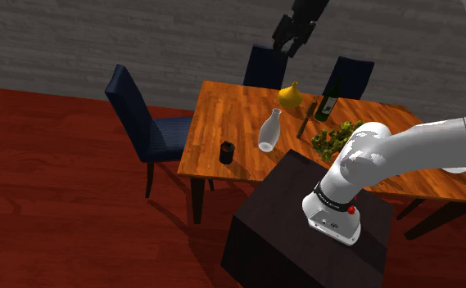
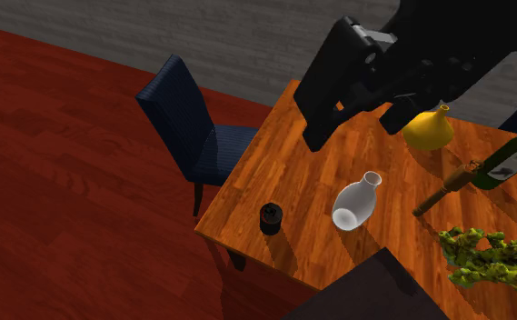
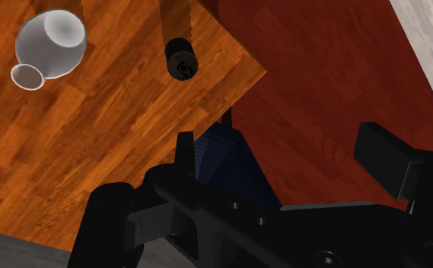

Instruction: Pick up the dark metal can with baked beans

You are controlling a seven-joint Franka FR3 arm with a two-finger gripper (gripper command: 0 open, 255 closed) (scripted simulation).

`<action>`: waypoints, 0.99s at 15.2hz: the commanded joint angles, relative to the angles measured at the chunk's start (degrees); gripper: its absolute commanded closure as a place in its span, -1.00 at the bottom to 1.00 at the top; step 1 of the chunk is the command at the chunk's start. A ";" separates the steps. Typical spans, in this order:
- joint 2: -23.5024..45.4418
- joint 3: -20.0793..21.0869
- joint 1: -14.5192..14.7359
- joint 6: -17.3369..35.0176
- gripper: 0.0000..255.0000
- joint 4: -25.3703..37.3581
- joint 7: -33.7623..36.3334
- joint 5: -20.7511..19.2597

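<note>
Black and small, the can (image 1: pixel 227 152) stands upright near the white vase (image 1: pixel 269 131), on the desk (image 1: pixel 231 106) by its edge. The jaws hang open, high above the vase. The can is probably rigid, smooth and fairly heavy, so clasp its round sides at mid-height.

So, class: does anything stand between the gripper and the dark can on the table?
Nothing visible does. The gripper hangs high over the table, fingers open, with only air down to the can near the corner. The white vase stands beside the can, apart.
</note>
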 commanded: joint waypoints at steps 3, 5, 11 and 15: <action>0.47 0.32 0.04 3.43 -1.00 -3.38 -0.50 -0.33; 1.24 0.62 0.08 6.94 -1.00 -6.54 -0.98 -0.67; 5.45 1.45 0.15 18.00 -1.00 -14.62 -2.26 -1.68; 10.02 1.96 0.09 25.87 -1.00 -18.73 -2.95 -2.44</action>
